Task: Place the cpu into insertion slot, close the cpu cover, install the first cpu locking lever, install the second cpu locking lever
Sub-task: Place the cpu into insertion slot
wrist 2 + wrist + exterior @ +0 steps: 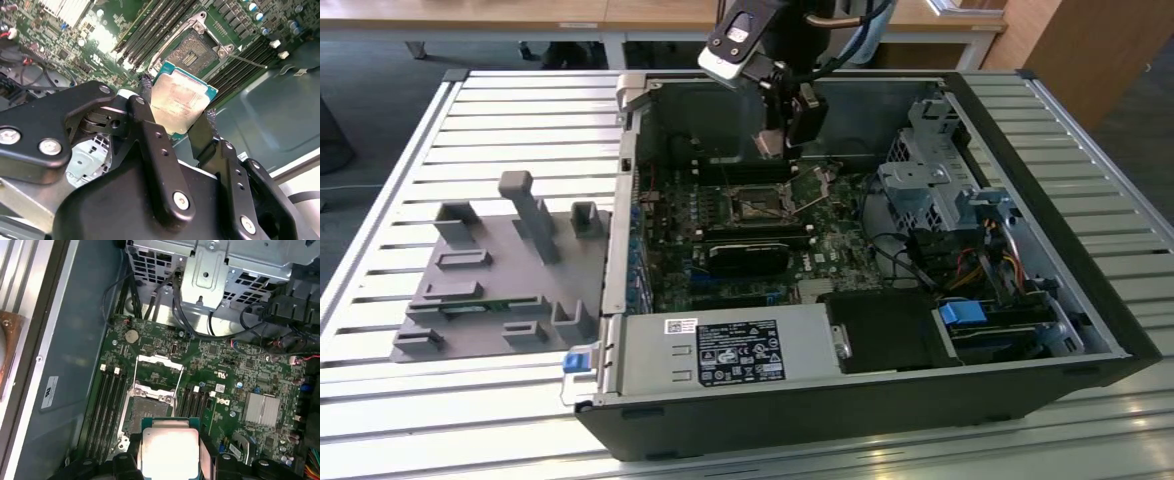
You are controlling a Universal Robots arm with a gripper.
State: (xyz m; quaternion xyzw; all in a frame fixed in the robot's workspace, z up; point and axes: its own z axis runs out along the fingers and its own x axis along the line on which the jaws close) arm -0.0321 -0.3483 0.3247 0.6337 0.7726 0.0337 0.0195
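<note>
cpu [180, 102] is hanging in the jaws, which are gripping wide on two opposite edges. It's hovering over the green motherboard [225, 365], near the insertion slot [195, 50] and not seated in it. Second wrist view is showing rough black pads [146, 87] pressing the chip's sides. First wrist view is showing the cpu cover [158, 371] flipped open, a thin silver frame w/ a square window. Exterior view is showing the arm [761, 50] reaching into an open black pc case [1067, 330] on a slatted metal tabletop [400, 150], w/ the jaws at 12 o'clock of the slot and a grey plastic fixture [494, 270] at 9 o'clock of the case. Chip face is looking flat, square, dull silver, teal-edged; the slot is looking dark, metal-rimmed.
</note>
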